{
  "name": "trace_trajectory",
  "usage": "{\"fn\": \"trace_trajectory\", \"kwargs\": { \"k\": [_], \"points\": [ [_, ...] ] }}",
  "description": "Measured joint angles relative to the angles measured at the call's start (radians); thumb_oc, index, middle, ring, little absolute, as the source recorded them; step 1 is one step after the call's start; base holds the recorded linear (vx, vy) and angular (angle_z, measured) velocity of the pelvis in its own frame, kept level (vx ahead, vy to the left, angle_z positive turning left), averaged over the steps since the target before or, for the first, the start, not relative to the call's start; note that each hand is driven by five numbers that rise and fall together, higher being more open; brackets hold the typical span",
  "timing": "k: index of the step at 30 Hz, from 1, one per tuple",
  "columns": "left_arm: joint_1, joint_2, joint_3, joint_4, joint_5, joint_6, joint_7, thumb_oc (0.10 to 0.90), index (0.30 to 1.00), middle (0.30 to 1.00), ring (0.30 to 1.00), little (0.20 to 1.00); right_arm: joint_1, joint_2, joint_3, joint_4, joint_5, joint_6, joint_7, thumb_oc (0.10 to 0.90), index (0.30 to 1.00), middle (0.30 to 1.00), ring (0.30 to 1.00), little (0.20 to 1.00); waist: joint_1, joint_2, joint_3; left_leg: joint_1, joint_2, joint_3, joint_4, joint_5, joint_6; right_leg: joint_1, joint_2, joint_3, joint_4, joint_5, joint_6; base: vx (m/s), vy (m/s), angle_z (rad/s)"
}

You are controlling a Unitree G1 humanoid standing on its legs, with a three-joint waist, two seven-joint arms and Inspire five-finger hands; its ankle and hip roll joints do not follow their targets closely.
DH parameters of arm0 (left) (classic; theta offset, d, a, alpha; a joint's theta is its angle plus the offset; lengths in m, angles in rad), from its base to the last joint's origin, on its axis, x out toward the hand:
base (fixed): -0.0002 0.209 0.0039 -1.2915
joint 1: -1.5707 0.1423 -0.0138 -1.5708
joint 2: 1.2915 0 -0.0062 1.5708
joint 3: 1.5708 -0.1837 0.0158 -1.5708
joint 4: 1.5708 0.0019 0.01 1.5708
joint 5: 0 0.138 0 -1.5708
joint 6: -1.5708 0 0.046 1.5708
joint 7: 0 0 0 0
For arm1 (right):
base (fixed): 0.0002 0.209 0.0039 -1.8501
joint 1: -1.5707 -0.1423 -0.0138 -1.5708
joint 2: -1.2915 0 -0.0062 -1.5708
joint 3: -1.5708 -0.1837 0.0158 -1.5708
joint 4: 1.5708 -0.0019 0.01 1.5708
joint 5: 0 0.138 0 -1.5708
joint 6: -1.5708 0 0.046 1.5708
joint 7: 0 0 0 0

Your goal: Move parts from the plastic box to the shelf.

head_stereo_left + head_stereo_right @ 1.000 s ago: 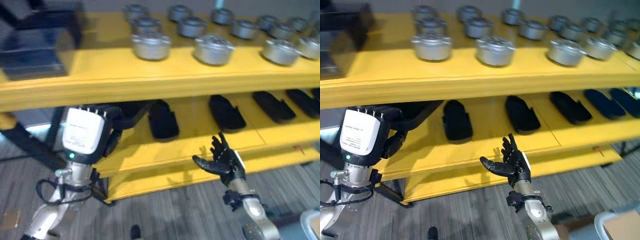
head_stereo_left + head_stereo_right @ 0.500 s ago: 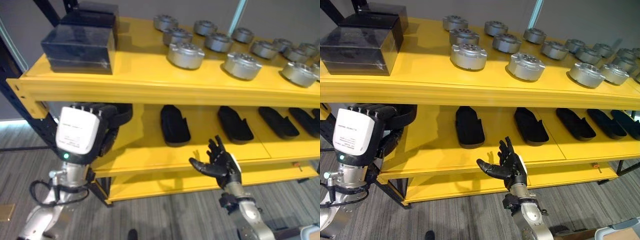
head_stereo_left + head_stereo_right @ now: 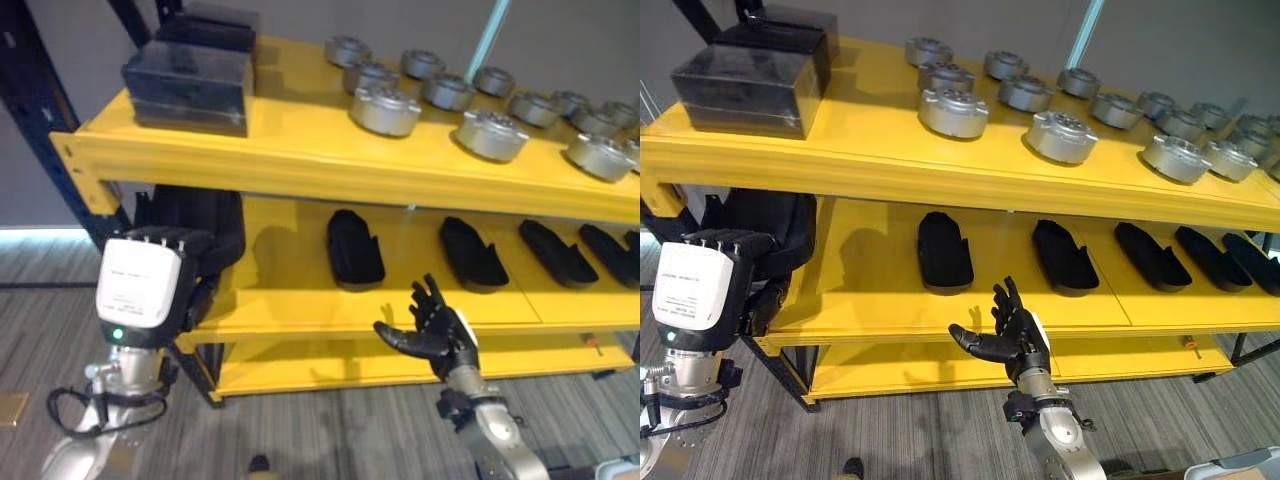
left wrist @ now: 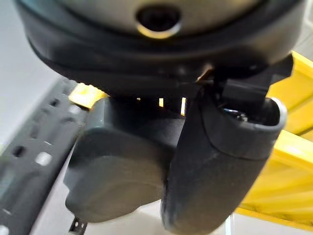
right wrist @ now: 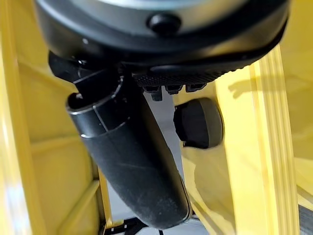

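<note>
My left hand (image 3: 150, 295) grips a black part (image 3: 195, 225) at the shelf (image 3: 300, 160) edge; my right hand (image 3: 1005, 340) hangs spread, empty.

Grey striped floor (image 3: 890, 430) — dark upright post (image 3: 45, 120), left.

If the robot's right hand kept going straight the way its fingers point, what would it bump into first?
Probably the yellow shelf: the open right hand points up and toward its front edge, with the black part farther in. Depth is hard to judge.
</note>
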Motion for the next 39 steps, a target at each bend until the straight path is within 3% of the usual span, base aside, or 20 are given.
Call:
{"fn": "trace_trajectory", "kwargs": {
  "k": [2,4,5,6,8,10,13,14,15,16,18,20,21,22,24,28,30,33,35,39],
  "points": [
    [-0.034,0.008,-0.038,-0.002,0.002,-0.029,-0.001,0.400,0.300,0.300,0.300,0.300,0.005,0.003,0.028,-0.002,-0.001,0.000,-0.001,0.900,1.000,1.000,1.000,1.000,-0.007,0.029,0.017,-0.005,-0.002,-0.008,-0.009,-0.013,0.012,-0.102,-0.050,0.073,0.146,0.112,-0.016,0.00,0.060,0.23],
    [-0.048,0.016,-0.071,-0.010,0.003,-0.040,-0.001,0.400,0.300,0.300,0.300,0.300,0.001,0.003,0.069,-0.002,-0.007,0.001,0.012,0.900,1.000,1.000,1.000,1.000,-0.007,0.039,0.022,0.019,-0.005,0.005,-0.091,0.014,0.039,-0.193,-0.045,0.112,0.182,0.055,0.005,0.06,-0.072,-0.09],
    [-0.060,0.023,-0.091,-0.010,0.002,-0.040,-0.001,0.400,0.300,0.300,0.300,0.300,-0.010,0.003,0.078,-0.005,-0.016,0.001,0.021,0.900,1.000,1.000,1.000,1.000,-0.002,0.063,0.036,0.032,-0.003,0.003,-0.133,0.051,0.052,-0.203,-0.006,0.130,0.116,0.015,0.007,0.09,-0.162,-0.14],
    [-0.074,0.025,-0.108,-0.004,0.003,-0.039,-0.002,0.400,0.300,0.300,0.300,0.300,-0.012,0.003,0.079,-0.006,-0.017,0.000,0.023,0.900,1.000,1.000,1.000,1.000,-0.008,0.077,0.046,0.037,-0.006,-0.007,-0.154,0.081,0.039,-0.198,0.013,0.139,0.023,0.008,0.021,0.09,-0.163,-0.01],
    [-0.112,0.021,-0.136,0.022,0.003,-0.041,-0.003,0.400,0.300,0.300,0.300,0.300,-0.018,-0.006,0.077,-0.003,-0.026,0.000,0.019,0.900,1.000,1.000,1.000,1.000,-0.023,0.090,0.056,0.039,-0.038,-0.002,-0.181,0.089,0.032,-0.164,0.007,0.155,-0.181,0.034,0.057,0.05,-0.144,0.24],
    [-0.115,0.016,-0.144,0.024,0.005,-0.047,-0.012,0.400,0.300,0.300,0.300,0.300,-0.013,-0.014,0.076,-0.004,-0.027,0.000,0.012,0.900,1.000,1.000,1.000,1.000,-0.049,0.096,0.077,0.060,-0.061,-0.028,-0.204,0.097,0.020,-0.108,0.028,0.198,-0.246,0.060,0.066,0.10,-0.252,0.48],
    [-0.111,0.006,-0.145,0.017,0.010,-0.049,-0.024,0.400,0.300,0.300,0.300,0.300,0.004,-0.048,0.068,-0.007,-0.032,0.001,0.018,0.900,1.000,1.000,1.000,1.000,-0.045,0.086,0.077,0.064,-0.067,-0.025,-0.239,0.088,0.004,-0.045,0.089,0.168,-0.226,0.059,0.066,0.07,-0.135,0.34],
    [-0.105,0.012,-0.136,0.009,0.007,-0.046,-0.022,0.400,0.300,0.300,0.300,0.300,0.018,-0.038,0.048,-0.018,-0.032,0.003,0.023,0.900,1.000,1.000,1.000,1.000,-0.047,0.026,0.070,0.042,-0.095,-0.002,-0.194,0.058,0.000,-0.006,0.089,0.152,-0.250,0.012,0.066,0.07,-0.162,0.25],
    [-0.105,0.012,-0.136,0.009,0.007,-0.046,-0.022,0.400,0.300,0.300,0.300,0.300,0.018,-0.038,0.048,-0.018,-0.032,0.003,0.023,0.900,1.000,1.000,1.000,1.000,-0.047,0.026,0.070,0.042,-0.095,-0.002,-0.194,0.058,0.000,-0.006,0.089,0.152,-0.250,0.012,0.066,0.05,-0.168,0.49],
    [-0.106,-0.023,-0.117,0.019,0.006,-0.040,-0.025,0.400,0.300,0.300,0.300,0.300,0.013,-0.058,0.006,-0.044,-0.033,0.003,0.027,0.900,1.000,1.000,1.000,1.000,-0.056,0.024,0.087,-0.013,-0.090,0.018,-0.082,0.067,0.029,0.066,0.104,0.119,-0.263,-0.067,0.065,0.04,-0.179,0.29],
    [-0.090,-0.017,-0.113,0.007,0.001,-0.030,-0.030,0.400,0.300,0.300,0.300,0.300,0.022,-0.063,-0.012,-0.045,-0.033,0.006,0.025,0.900,1.000,1.000,1.000,1.000,-0.056,0.021,0.077,-0.019,-0.078,0.013,-0.129,0.071,-0.026,0.047,0.132,0.123,-0.266,-0.082,0.027,0.04,-0.160,0.34],
    [-0.093,-0.003,-0.099,0.006,0.001,-0.030,-0.031,0.400,0.300,0.300,0.300,0.300,0.025,-0.058,-0.022,-0.043,-0.033,0.008,0.027,0.900,1.000,1.000,1.000,1.000,-0.060,-0.004,0.079,-0.046,-0.063,0.013,-0.095,0.060,-0.034,0.023,0.125,0.099,-0.267,-0.083,0.019,0.04,-0.147,0.21],
    [-0.086,0.002,-0.100,0.007,0.000,-0.028,-0.039,0.400,0.300,0.300,0.300,0.300,0.030,-0.055,-0.035,-0.042,-0.033,0.009,0.027,0.900,1.000,1.000,1.000,1.000,-0.055,0.006,0.078,-0.117,-0.017,-0.029,0.153,-0.013,-0.002,0.012,0.138,0.098,-0.227,-0.104,0.019,0.04,-0.186,-0.06],
    [-0.074,0.012,-0.102,0.011,0.000,-0.026,-0.047,0.400,0.300,0.300,0.300,0.300,0.044,-0.062,-0.034,-0.049,-0.033,0.008,0.027,0.900,1.000,1.000,1.000,1.000,-0.061,0.035,0.063,-0.083,0.024,-0.068,0.118,-0.069,-0.037,0.009,0.170,0.105,-0.191,-0.119,0.021,0.03,-0.147,-0.14],
    [-0.074,0.016,-0.101,0.007,-0.007,-0.025,-0.050,0.400,0.300,0.300,0.300,0.300,0.055,-0.057,-0.029,-0.062,-0.033,0.011,0.036,0.900,1.000,1.000,1.000,1.000,-0.072,0.018,0.051,-0.048,0.024,-0.065,0.028,-0.016,-0.046,-0.013,0.162,0.097,-0.181,-0.098,-0.010,0.01,-0.108,-0.06],
    [-0.077,0.016,-0.095,0.007,-0.040,-0.003,-0.049,0.400,0.300,0.300,0.300,0.300,0.039,-0.053,-0.029,-0.071,-0.032,0.005,0.048,0.900,1.000,1.000,1.000,1.000,-0.080,0.023,0.052,-0.024,0.036,-0.076,-0.084,0.062,-0.054,-0.040,0.183,0.098,-0.181,-0.106,-0.009,0.02,-0.098,0.04],
    [-0.074,0.012,-0.094,0.007,-0.047,-0.002,-0.049,0.400,0.300,0.300,0.300,0.300,0.033,-0.056,-0.029,-0.069,-0.032,0.005,0.047,0.900,1.000,1.000,1.000,1.000,-0.078,0.034,0.049,-0.017,0.060,-0.082,-0.128,0.096,-0.071,-0.033,0.218,0.095,-0.200,-0.116,-0.012,0.02,-0.082,0.05],
    [-0.058,-0.005,-0.099,0.006,-0.070,-0.003,-0.050,0.400,0.300,0.300,0.300,0.300,0.025,-0.079,-0.030,-0.067,-0.032,0.005,0.045,0.900,1.000,1.000,1.000,1.000,-0.081,0.089,0.056,0.034,0.104,-0.080,-0.229,0.149,-0.094,-0.041,0.264,0.094,-0.182,-0.137,-0.045,0.00,-0.095,-0.06],
    [-0.055,-0.011,-0.099,0.006,-0.073,-0.004,-0.050,0.400,0.300,0.300,0.300,0.300,0.027,-0.100,-0.031,-0.066,-0.033,0.004,0.044,0.900,1.000,1.000,1.000,1.000,-0.086,0.111,0.057,0.053,0.130,-0.080,-0.271,0.171,-0.109,-0.045,0.288,0.094,-0.172,-0.154,-0.061,0.01,-0.120,-0.07],
    [-0.056,-0.031,-0.098,0.006,-0.074,-0.003,-0.049,0.400,0.300,0.300,0.300,0.300,0.026,-0.114,-0.030,-0.066,-0.033,-0.002,0.044,0.900,1.000,1.000,1.000,1.000,-0.084,0.120,0.056,0.054,0.157,-0.077,-0.309,0.193,-0.116,-0.073,0.314,0.096,-0.152,-0.172,-0.080,0.01,-0.076,-0.04]
  ]
}}
